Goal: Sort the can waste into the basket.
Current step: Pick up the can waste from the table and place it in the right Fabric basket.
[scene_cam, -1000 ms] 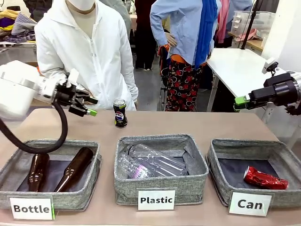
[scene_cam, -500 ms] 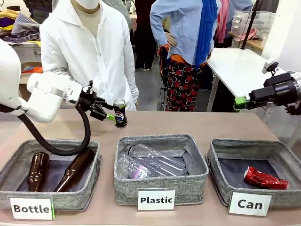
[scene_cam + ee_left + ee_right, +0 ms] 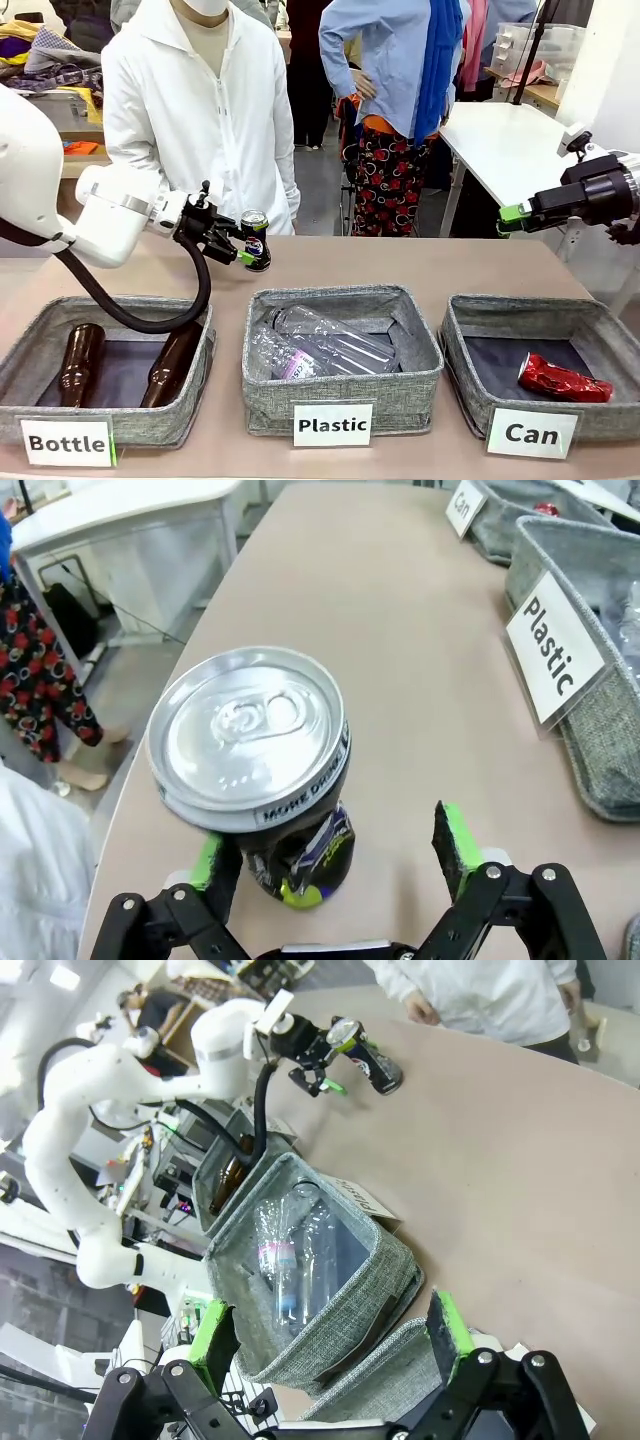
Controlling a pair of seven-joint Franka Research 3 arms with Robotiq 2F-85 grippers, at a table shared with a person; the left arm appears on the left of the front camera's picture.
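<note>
I have the left gripper point(image 3: 243, 252) wide open around the black-and-blue can point(image 3: 255, 241), which stands upright on the table at 11 o'clock from the "Plastic" bin point(image 3: 341, 352). I should close at mid-height, squarely, so it does not tip. The right gripper point(image 3: 511, 214) waits open at 3 o'clock. The "Can" basket point(image 3: 545, 320) already holds the red can point(image 3: 563, 380).

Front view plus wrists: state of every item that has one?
black-and-blue can: upright on table, between left end effector's open pads, not gripped
red can: crushed, lying in Can basket
right end effector: open, empty
brown bottles: lying in Bottle bin
clear plastic bottles: lying in Plastic bin
</note>
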